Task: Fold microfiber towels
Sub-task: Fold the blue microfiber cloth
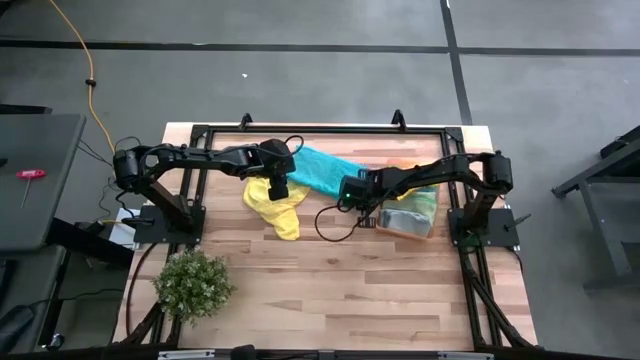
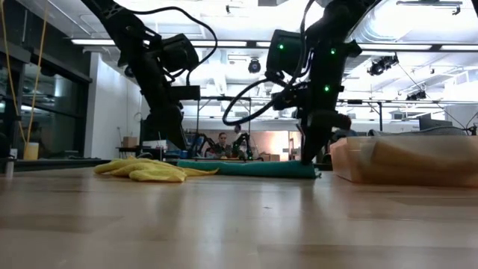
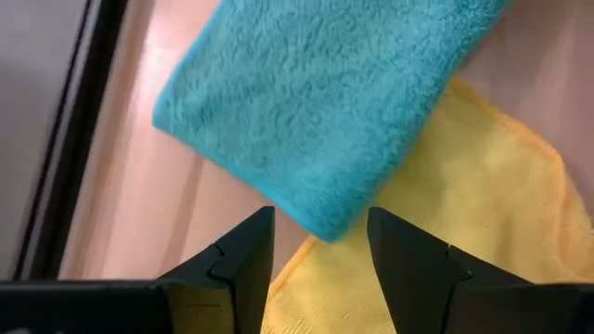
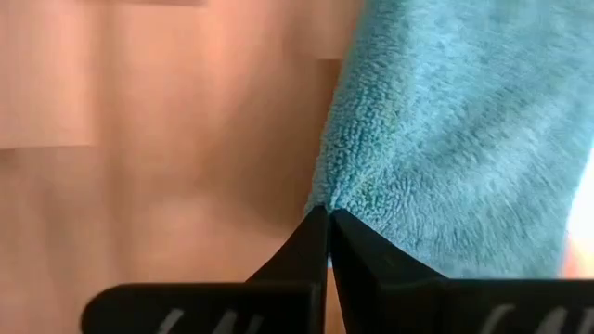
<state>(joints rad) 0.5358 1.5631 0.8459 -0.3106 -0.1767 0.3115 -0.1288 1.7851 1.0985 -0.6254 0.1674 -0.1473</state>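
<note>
Nearest my right gripper (image 4: 328,215), the teal towel (image 4: 464,130) is the thing everything else sits around: my two fingers are pressed together right at its edge, pinching a small fold of the pile between their tips. On the table that towel (image 1: 325,170) lies flat between my two arms. At its other end my left gripper (image 3: 320,243) hangs above the corner, fingers (image 3: 243,255) apart with nothing between them, and that corner overlaps the yellow towel (image 3: 483,213). The yellow towel (image 1: 276,203) lies crumpled just beside the teal one and partly under it, spreading toward the front of the wooden table (image 1: 350,290). Beside the teal towel on my right arm's side stands the orange bin (image 1: 408,222), with light green cloth (image 1: 420,198) showing in it. Well apart from the teal towel, at the table's front corner on my left, sits a small bushy plant (image 1: 193,284).
</note>
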